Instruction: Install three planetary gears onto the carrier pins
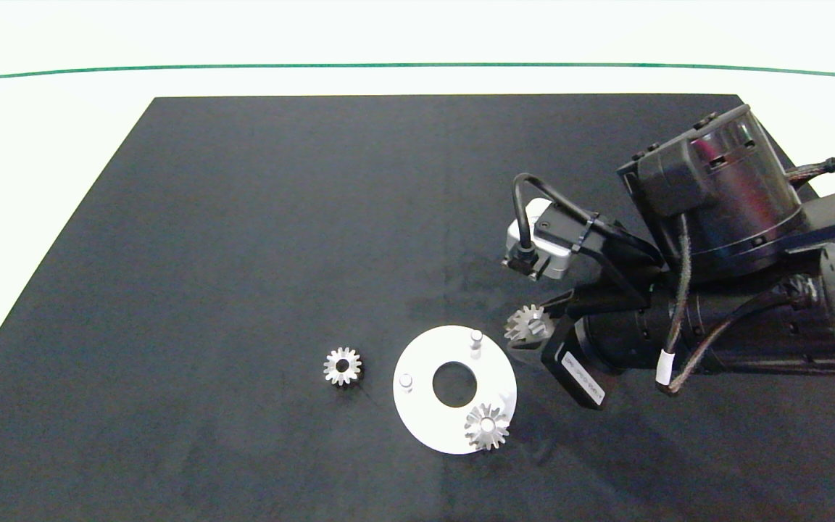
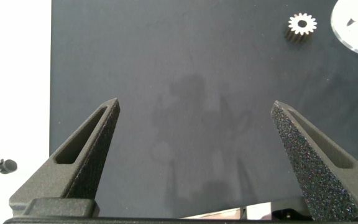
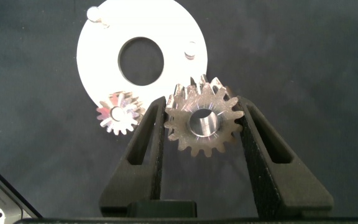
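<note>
The right gripper (image 1: 533, 330) hung just beside the far right edge of the white carrier disc (image 1: 425, 417), its 2 fingers (image 3: 146, 134) clamped on either side of 1 planetary gear (image 3: 201, 121), whose round centre hole faced the wrist camera. In the head view this held gear (image 1: 526, 322) sat tilted, close to the nearest carrier pin (image 1: 475, 336) but apart from it and off the disc's rim.

A 2nd planetary gear (image 1: 487, 426) was seated on the pin at the disc's near right edge. The 3rd gear (image 1: 343, 365) lay flat on the black mat (image 1: 243, 254), near the disc's left side and not touching it. 2 pins stood bare: the 1 by the held gear and another (image 1: 406, 380) on the disc's left part, beside the large centre hole.

The left gripper (image 2: 194, 152) hovered over bare mat with its fingers spread wide apart and nothing between them; its wrist view caught the loose gear (image 2: 302, 26) and a sliver of the disc (image 2: 353, 28).
</note>
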Robot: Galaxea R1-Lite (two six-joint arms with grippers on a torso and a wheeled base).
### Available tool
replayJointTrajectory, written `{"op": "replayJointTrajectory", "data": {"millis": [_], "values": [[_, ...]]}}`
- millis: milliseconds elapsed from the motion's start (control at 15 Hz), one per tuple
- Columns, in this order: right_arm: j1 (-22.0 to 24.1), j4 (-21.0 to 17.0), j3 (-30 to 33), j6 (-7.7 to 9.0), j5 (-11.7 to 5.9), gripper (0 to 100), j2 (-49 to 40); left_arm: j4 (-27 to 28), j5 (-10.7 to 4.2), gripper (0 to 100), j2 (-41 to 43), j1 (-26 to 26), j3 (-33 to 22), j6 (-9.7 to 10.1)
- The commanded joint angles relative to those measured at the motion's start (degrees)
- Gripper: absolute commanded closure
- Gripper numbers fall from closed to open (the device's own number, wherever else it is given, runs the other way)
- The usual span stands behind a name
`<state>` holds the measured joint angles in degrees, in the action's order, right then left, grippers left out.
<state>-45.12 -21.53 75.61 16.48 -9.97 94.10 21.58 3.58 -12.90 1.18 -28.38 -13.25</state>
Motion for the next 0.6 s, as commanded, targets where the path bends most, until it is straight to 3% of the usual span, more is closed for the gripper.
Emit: {"op": "replayJointTrajectory", "data": {"millis": [67,600], "values": [[0.03,-0.18,0.60,0.13,-0.31,100,3.64,0.22,0.11,0,-0.02,-0.04,0.08,-0.11],[-0.06,-0.27,4.64,0.04,-0.75,100,9.00,0.22,0.11,0,-0.37,0.05,0.17,-0.02]]}}
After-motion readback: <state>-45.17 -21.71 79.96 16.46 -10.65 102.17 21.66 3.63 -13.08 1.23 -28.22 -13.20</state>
